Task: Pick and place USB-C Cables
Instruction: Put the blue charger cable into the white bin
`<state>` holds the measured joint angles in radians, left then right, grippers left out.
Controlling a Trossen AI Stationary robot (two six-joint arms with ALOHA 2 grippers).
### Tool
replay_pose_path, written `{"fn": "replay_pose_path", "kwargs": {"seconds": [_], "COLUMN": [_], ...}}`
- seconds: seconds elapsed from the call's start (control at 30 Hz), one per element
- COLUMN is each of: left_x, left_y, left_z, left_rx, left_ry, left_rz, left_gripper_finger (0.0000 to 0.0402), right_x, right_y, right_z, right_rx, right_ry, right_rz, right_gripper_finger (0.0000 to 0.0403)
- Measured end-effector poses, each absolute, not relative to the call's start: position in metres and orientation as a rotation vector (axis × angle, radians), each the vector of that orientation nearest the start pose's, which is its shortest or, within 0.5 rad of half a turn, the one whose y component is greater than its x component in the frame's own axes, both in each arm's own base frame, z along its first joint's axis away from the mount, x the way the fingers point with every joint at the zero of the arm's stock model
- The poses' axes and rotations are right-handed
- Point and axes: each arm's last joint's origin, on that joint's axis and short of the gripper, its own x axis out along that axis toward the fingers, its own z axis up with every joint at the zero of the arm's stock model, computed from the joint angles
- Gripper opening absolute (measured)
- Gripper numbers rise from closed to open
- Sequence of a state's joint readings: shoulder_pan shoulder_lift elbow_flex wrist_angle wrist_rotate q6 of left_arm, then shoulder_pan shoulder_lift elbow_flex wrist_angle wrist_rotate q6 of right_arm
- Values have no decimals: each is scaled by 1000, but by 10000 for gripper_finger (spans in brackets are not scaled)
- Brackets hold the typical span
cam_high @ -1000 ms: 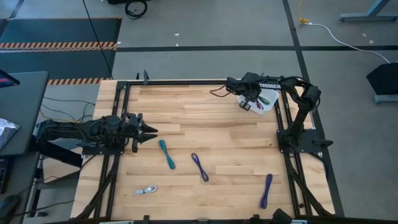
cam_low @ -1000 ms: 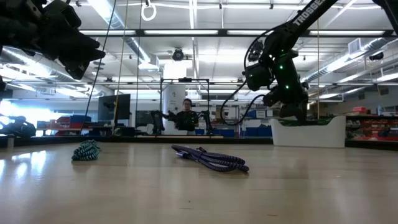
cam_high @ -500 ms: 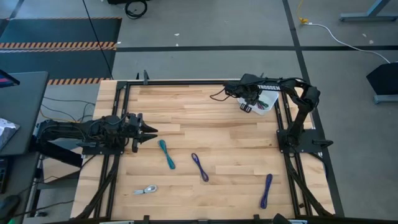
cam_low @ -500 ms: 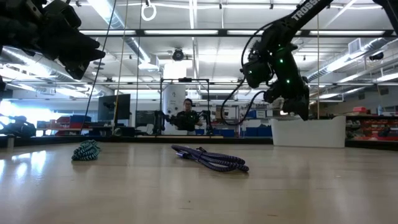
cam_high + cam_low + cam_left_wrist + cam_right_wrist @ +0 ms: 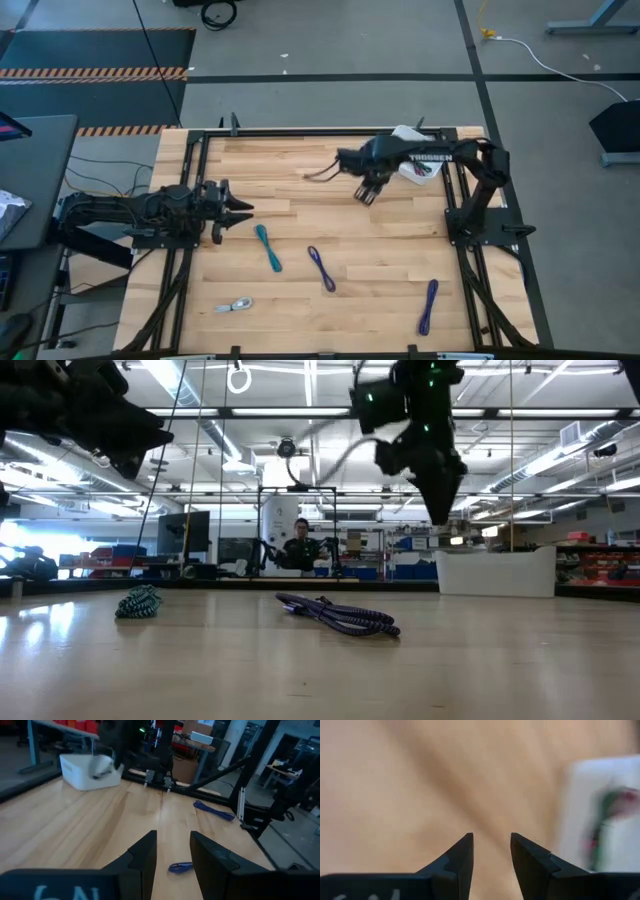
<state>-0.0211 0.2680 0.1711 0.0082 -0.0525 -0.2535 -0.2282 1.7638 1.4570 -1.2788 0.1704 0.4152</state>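
Observation:
My right gripper point(image 5: 365, 192) hangs open and empty over bare wood, left of the white tray point(image 5: 430, 172). Its wrist view shows the tray point(image 5: 580, 795) with a blurred green and dark red cable point(image 5: 610, 807) inside. My left gripper point(image 5: 240, 210) waits open near the table's left side. Lying flat on the table are a teal cable point(image 5: 267, 247), a purple cable point(image 5: 320, 268), a second purple cable point(image 5: 428, 305) and a silver-white cable point(image 5: 235, 305). The low view shows the teal coil point(image 5: 138, 601) and a purple cable point(image 5: 338, 614).
The tray point(image 5: 497, 572) stands at the table's far right corner. A black frame point(image 5: 300, 132) runs along the table's edges. Bare wood lies between the right gripper and the cables. A person point(image 5: 300, 545) stands far behind the table.
My right gripper has swung from above the tray toward the table's left and slightly toward the near edge, and now hangs over bare wood. The cables on the table have not moved.

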Motion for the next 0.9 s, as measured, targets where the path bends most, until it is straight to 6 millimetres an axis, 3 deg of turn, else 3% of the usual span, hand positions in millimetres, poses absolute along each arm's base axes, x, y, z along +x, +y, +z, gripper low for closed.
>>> {"fn": "replay_pose_path", "kwargs": {"seconds": [0.23, 0.43, 0.9], "left_x": [112, 112, 110], "left_y": [0, 5, 15], "left_z": [208, 211, 217], "left_rx": [-172, -155, -90], "left_ry": [9, -20, -89], "left_rz": [48, 98, 187], "left_gripper_finger": [126, 126, 126], "right_x": [345, 359, 337], "right_y": [-1, 54, 130], "right_z": [253, 259, 258], "right_rx": [407, 473, 608], "right_ry": [1277, 1091, 1135], "right_rz": [-431, -322, -317], "right_gripper_finger": [135, 135, 135]}}
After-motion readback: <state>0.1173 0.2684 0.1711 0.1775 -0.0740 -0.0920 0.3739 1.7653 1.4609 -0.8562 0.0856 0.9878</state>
